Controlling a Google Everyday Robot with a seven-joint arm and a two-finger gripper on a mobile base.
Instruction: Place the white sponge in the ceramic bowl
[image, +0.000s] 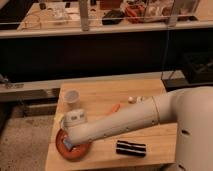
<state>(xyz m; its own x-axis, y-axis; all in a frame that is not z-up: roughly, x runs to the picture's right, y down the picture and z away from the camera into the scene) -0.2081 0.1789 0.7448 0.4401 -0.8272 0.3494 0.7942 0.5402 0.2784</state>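
My arm reached across the wooden worktop (150, 95) and my jaws (69, 143) hung low over the ceramic bowl (75, 151) at its front left corner. I cannot tell how they stood. A white cup (71, 98) sat behind, a black block (131, 148) to the right.

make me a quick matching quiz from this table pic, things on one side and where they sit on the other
Things:
1. ceramic bowl
2. white cup
3. black striped object
4. claw

Places:
A. front edge, right of the bowl
B. front-left corner of the table
C. down over the bowl
D. back-left of the table

Pairs: 1-B, 2-D, 3-A, 4-C
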